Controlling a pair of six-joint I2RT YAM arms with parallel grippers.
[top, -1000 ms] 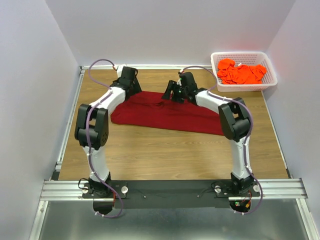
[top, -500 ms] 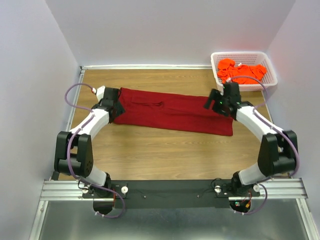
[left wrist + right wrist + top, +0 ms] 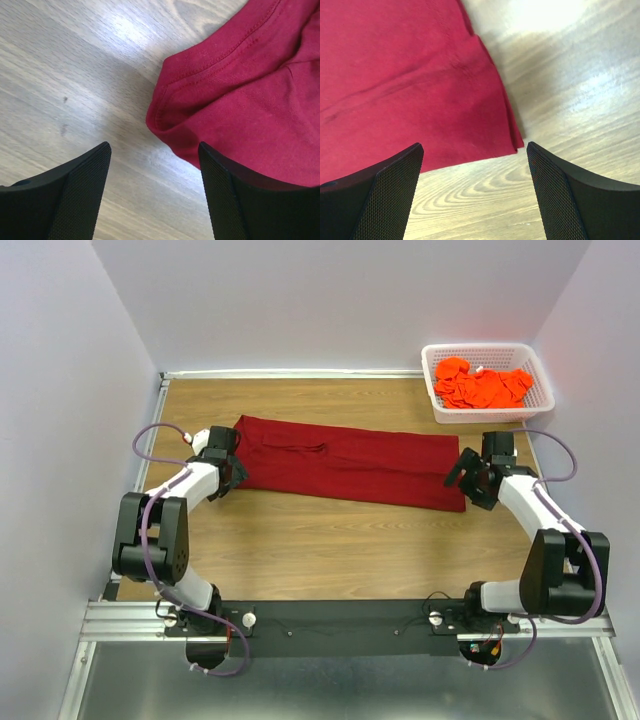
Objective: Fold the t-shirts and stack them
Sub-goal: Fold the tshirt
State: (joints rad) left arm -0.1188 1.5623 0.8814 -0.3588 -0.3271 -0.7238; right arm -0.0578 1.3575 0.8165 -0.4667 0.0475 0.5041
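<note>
Two grippers sit at opposite ends of one long maroon shirt [image 3: 350,462], which lies flat as a folded band across the far half of the wooden table [image 3: 330,540], its right end slightly nearer the arms than its left. The left gripper [image 3: 224,468] is at the shirt's left end with its fingers spread wide. From its wrist camera the left gripper [image 3: 153,147] frames a hemmed, doubled-over corner of the shirt [image 3: 240,100], with pale bare wood on the other side. Nothing is pinched, and whether a finger touches the cloth I cannot tell.

The right gripper [image 3: 468,476] is at the shirt's right end, fingers also spread apart. In its wrist view the right gripper [image 3: 475,146] straddles the layered corner of the shirt [image 3: 405,85]; one finger hangs over cloth, the other over bare table.

A white mesh basket [image 3: 490,415] stands in the far right corner, just beyond the right arm, with a strip of wood between it and the maroon shirt. Orange shirts [image 3: 480,386] are heaped loosely inside it. Plain walls close in on three sides of the table, and the left arm's elbow sits close to the metal strip [image 3: 133,500] along the left edge. A purple cable [image 3: 160,432] loops beside the left gripper. A metal rail [image 3: 350,618] carries both arm bases at the near edge.
</note>
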